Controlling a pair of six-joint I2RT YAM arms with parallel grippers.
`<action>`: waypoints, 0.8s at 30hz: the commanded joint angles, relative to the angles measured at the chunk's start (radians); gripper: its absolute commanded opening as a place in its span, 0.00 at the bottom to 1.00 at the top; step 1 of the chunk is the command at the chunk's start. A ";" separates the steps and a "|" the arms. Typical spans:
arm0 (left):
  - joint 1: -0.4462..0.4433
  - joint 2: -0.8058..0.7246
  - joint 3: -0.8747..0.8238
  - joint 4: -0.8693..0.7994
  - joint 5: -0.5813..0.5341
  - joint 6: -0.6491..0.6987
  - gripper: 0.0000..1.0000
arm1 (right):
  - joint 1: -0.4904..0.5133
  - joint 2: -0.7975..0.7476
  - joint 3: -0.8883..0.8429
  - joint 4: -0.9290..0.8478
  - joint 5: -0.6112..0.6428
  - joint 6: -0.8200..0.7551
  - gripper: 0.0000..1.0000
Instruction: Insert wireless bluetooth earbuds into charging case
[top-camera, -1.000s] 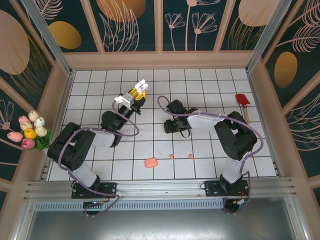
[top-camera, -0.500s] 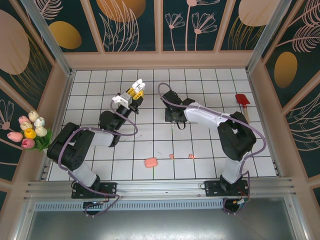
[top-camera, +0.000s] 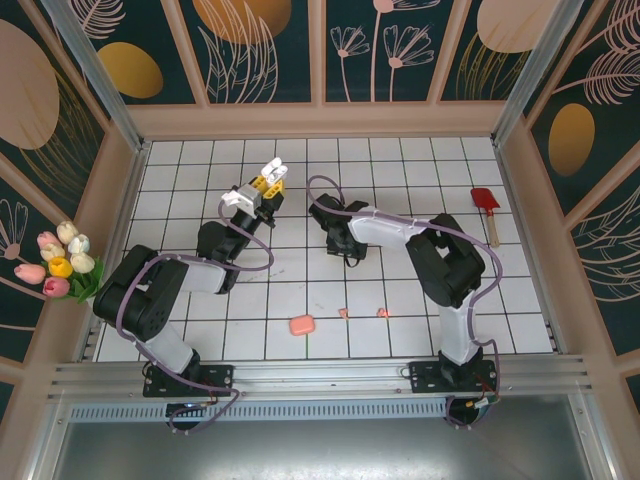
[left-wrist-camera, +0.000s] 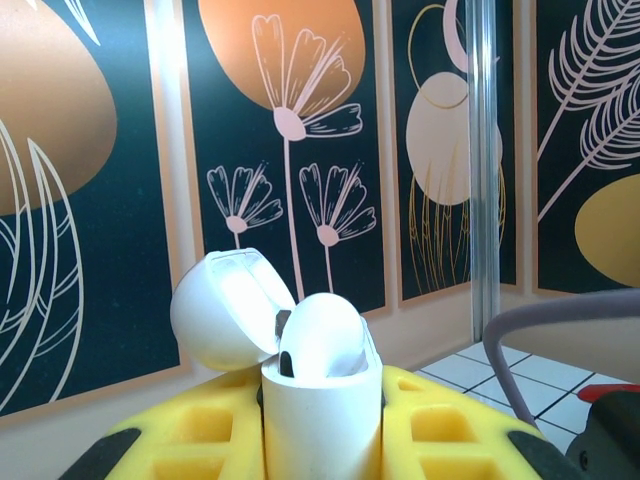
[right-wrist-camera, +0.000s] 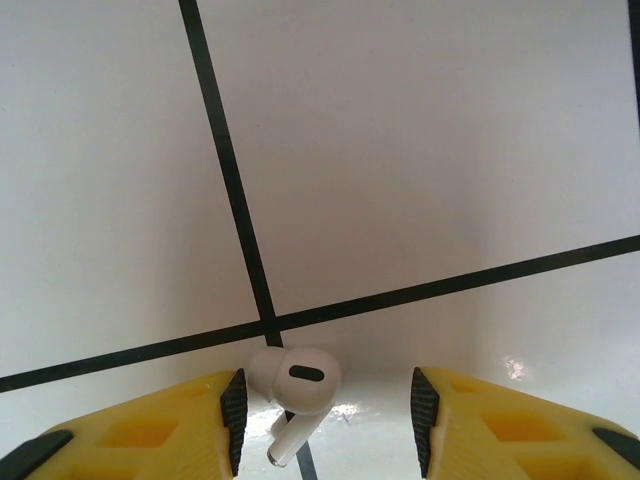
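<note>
Right pincer (right-wrist-camera: 328, 425): pointed straight down at the table (right-wrist-camera: 430, 150). Its yellow fingers (right-wrist-camera: 150, 430) are spread, pinching nothing.
White earbud (right-wrist-camera: 293, 385): lies on the table between those fingers, hard by the left-hand pad, with open room to the other pad. It sits just by a crossing of black tile lines.
Room around it: seen from above, the right pincer (top-camera: 338, 238) stands mid-table, a little toward the far side, with bare tiles on its near side.
Left pincer (top-camera: 266, 182): raised off the table and tilted toward the far wall. It is pressed together on the white charging case (left-wrist-camera: 322, 425), left of the right pincer and near it, but apart.
Case: upright between the yellow pads, lid (left-wrist-camera: 225, 310) thrown back to the left, seated earbud (left-wrist-camera: 320, 335) poking above the rim.
Near edge: pink case (top-camera: 301, 325) and two salmon-pink earbuds (top-camera: 343, 313) (top-camera: 381, 312) lie in a loose row between the arm bases, each apart from the next.
Right edge: red spatula (top-camera: 485, 199) lies close to the right wall.
Left edge: tulips (top-camera: 60, 265) sit against the left wall.
</note>
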 joint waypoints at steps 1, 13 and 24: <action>0.007 0.008 -0.010 0.127 -0.009 -0.028 0.00 | 0.008 0.026 0.042 -0.034 0.033 0.032 0.49; 0.010 0.030 -0.015 0.159 -0.009 -0.045 0.00 | 0.008 0.077 0.078 -0.041 0.024 0.029 0.47; 0.010 0.039 -0.018 0.171 -0.008 -0.054 0.00 | 0.008 0.076 0.056 -0.035 0.018 0.024 0.40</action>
